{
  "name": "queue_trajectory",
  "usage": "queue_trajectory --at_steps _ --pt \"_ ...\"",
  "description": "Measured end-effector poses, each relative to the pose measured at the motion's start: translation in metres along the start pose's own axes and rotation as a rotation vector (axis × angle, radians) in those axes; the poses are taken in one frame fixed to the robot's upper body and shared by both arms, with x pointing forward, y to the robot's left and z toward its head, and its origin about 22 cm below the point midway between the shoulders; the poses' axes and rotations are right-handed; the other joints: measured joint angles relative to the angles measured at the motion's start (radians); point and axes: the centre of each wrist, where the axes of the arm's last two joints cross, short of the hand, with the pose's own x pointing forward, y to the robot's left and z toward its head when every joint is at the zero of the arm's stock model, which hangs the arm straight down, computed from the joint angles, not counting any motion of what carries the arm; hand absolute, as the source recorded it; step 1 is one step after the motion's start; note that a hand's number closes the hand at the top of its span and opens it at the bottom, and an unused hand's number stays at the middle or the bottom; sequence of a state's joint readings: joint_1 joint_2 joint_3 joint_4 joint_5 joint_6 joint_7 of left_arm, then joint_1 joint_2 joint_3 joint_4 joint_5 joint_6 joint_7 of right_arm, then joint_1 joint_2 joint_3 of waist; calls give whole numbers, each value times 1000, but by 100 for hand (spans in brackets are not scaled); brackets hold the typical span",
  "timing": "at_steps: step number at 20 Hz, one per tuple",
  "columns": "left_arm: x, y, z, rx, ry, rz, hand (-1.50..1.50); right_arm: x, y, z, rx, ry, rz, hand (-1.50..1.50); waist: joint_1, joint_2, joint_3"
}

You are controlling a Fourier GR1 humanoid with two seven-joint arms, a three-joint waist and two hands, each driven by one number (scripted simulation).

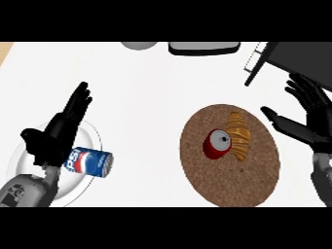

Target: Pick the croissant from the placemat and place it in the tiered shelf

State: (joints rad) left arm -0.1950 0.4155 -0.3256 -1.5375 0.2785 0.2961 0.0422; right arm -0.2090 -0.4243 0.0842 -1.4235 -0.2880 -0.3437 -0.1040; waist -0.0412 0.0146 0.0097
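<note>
The white counter (pixel 154 97) fills the view. At two o'clock stands the dark shelf (pixel 312 61). A round cork placemat (pixel 230 187) lies at four o'clock, the croissant (pixel 239 135) on it touching a red can (pixel 215 144). At eight o'clock a white plate (pixel 89 187) carries a blue can (pixel 89 162). The left hand (pixel 57 131) rests open over the plate; the right hand (pixel 316 121), fingers spread, hangs beside the placemat.

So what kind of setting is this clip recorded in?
Probably a kitchen or dining counter: a white countertop carrying a round cork placemat with a golden croissant, a blue soda can and a black tiered shelf.
</note>
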Motion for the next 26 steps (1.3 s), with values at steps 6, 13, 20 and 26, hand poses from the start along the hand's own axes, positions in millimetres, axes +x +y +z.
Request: queue_trajectory --at_steps 6,13,20,26 --pt "-10 -3 0 -7 1 -48 0 -63 -33 27 -436 104 173 -150 18 -3 -6" --pt "-22 -10 -4 -22 10 -58 0 -79 -49 47 -435 30 67 -150 31 -12 -9" --pt "-22 -17 -10 -21 12 -67 0 -46 -53 44 -178 106 218 -150 34 -16 -11" --pt "-24 -17 -9 -29 13 -70 0 11 -43 27 -41 202 370 -150 39 -17 -13"
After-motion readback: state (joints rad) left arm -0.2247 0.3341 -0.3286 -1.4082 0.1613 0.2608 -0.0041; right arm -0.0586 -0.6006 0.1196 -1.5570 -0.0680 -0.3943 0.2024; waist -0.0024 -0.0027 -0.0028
